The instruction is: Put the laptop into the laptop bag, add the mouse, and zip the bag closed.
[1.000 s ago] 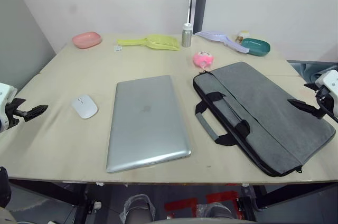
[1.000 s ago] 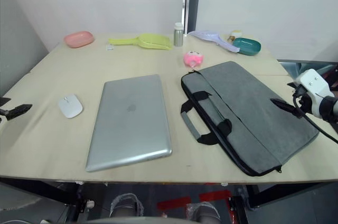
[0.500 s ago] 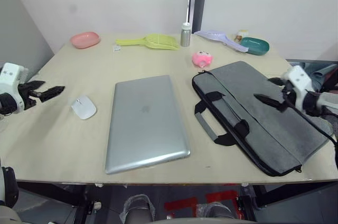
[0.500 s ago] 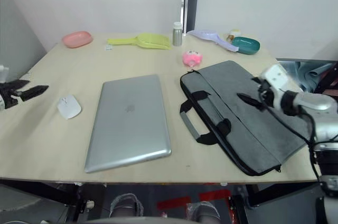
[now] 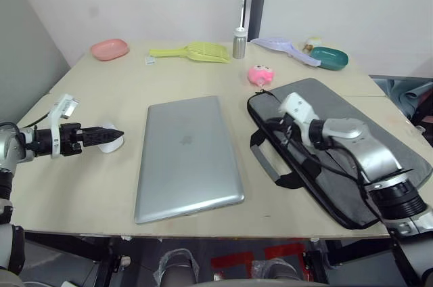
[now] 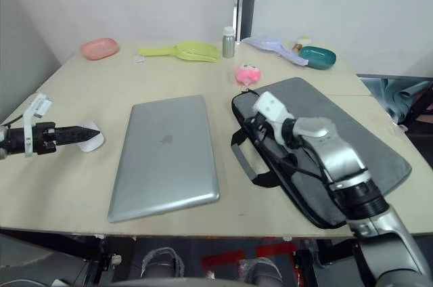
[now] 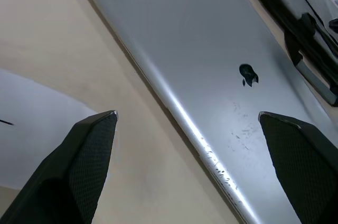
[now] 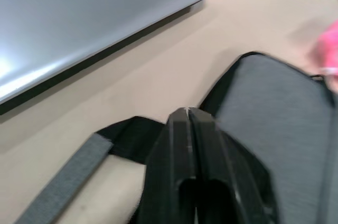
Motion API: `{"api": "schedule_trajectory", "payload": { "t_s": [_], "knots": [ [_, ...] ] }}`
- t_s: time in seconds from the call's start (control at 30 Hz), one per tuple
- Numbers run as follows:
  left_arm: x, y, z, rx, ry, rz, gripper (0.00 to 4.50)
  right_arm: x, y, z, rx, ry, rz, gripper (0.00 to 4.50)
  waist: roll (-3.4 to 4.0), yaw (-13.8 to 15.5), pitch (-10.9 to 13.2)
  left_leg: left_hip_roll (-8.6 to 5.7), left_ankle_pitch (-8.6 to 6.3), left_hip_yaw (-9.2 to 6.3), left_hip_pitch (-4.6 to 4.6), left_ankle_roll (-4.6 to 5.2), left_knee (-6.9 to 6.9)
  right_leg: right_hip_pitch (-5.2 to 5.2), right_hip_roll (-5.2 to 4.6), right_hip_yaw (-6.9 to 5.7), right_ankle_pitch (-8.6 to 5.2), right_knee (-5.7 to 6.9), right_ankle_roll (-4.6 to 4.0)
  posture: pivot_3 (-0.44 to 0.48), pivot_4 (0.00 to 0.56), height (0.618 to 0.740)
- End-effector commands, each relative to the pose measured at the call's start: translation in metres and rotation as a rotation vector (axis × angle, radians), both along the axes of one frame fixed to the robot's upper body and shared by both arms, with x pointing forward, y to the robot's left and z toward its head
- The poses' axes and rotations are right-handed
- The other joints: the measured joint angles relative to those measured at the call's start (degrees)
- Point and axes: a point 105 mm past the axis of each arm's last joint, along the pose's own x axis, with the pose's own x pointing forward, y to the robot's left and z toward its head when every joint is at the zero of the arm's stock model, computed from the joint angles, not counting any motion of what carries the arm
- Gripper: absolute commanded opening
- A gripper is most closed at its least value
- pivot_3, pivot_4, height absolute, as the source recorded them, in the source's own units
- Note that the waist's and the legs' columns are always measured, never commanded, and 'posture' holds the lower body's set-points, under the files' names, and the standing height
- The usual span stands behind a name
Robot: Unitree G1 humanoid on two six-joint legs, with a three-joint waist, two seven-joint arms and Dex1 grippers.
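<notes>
- The left gripper [image 7: 194,166] is holding its two black, textured fingers [image 7: 79,166] wide apart over the pale beige wooden tabletop [image 7: 47,28].
- The large flat silver-grey metal laptop [image 7: 211,60], lid closed, is lying on the tabletop, showing a dark centre logo and fine scratches near its closer edge.
- The smooth white mouse [image 7: 31,129] is sitting just beside the laptop, partly hiding behind one finger.
- The grey fabric laptop bag [image 7: 301,18] with black trim is lying beyond the laptop's far side.

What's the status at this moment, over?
Left gripper open, over the mouse. Right gripper shut, at laptop bag handles. Laptop lies closed on table, outside the bag. Nothing between them.
</notes>
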Motion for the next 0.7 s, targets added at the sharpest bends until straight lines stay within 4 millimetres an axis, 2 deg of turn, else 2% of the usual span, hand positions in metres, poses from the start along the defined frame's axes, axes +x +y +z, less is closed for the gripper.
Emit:
{"api": "schedule_trajectory", "payload": {
  "t_s": [0.03, 0.13, 0.33, 0.7],
  "knots": [
    [-0.001, -0.02, 0.0, -0.05, 0.029, -0.067, 4.5, 0.003, 0.018, 0.008, -0.033, -0.063, 0.042, 0.03, 0.01, -0.1, 0.0, 0.01, 0.01, -0.02, 0.0, -0.03, 0.0, 0.0, 0.01, -0.01, 0.0, 0.01, 0.0, 0.0, 0.15, 0.74],
    [0.0, -0.026, -0.015, -0.05, 0.08, -0.07, 4.5, 0.004, 0.028, 0.001, -0.044, -0.045, 0.061, 0.03, 0.01, -0.2, 0.0, 0.02, 0.05, -0.04, 0.02, -0.09, 0.01, 0.0, 0.03, -0.01, 0.0, 0.07, 0.01, 0.0, 0.15, 0.74],
    [0.005, -0.023, -0.041, 0.008, 0.127, -0.049, 4.5, -0.002, 0.042, -0.022, -0.1, 0.006, 0.111, 0.03, 0.01, -0.2, 0.0, 0.02, 0.07, -0.11, 0.01, -0.13, 0.01, 0.05, 0.04, -0.07, 0.01, 0.06, 0.01, 0.0, 0.15, 0.74],
    [0.02, -0.037, -0.061, -0.045, 0.201, -0.06, 4.5, 0.001, 0.058, -0.038, -0.146, 0.017, 0.156, 0.03, 0.05, 0.5, 0.0, -0.04, 0.39, -0.33, 0.21, -0.1, 0.03, 0.24, -0.05, -0.18, 0.04, 0.45, 0.06, 0.0, 0.15, 0.74]
  ]
}}
